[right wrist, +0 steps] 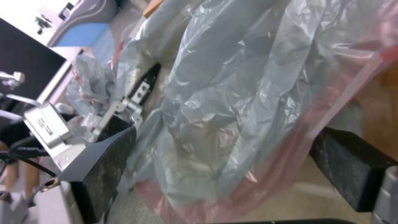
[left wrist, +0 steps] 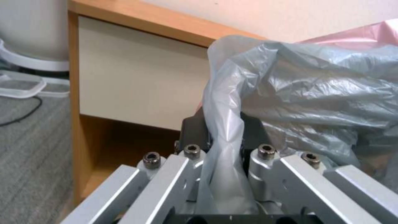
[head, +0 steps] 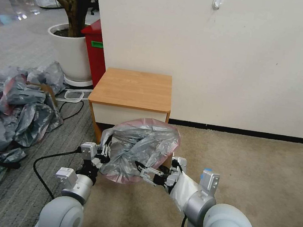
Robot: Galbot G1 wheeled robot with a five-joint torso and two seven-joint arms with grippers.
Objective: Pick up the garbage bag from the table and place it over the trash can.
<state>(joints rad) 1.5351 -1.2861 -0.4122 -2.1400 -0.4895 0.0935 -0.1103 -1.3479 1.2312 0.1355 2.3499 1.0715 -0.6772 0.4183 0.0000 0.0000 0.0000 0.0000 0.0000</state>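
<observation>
- My left gripper (head: pixel 106 154) pinches the garbage bag (head: pixel 139 149) in front of the table (head: pixel 132 89).
- My right gripper (head: pixel 144 169) is spread wide, bag plastic between its fingers (right wrist: pixel 104 174).

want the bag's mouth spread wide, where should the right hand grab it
On the pink rim of the bag, on the side away from the left hand, which already pinches a grey fold. Come from the robot's right: the rim bulges that way, the open right hand beside it.
</observation>
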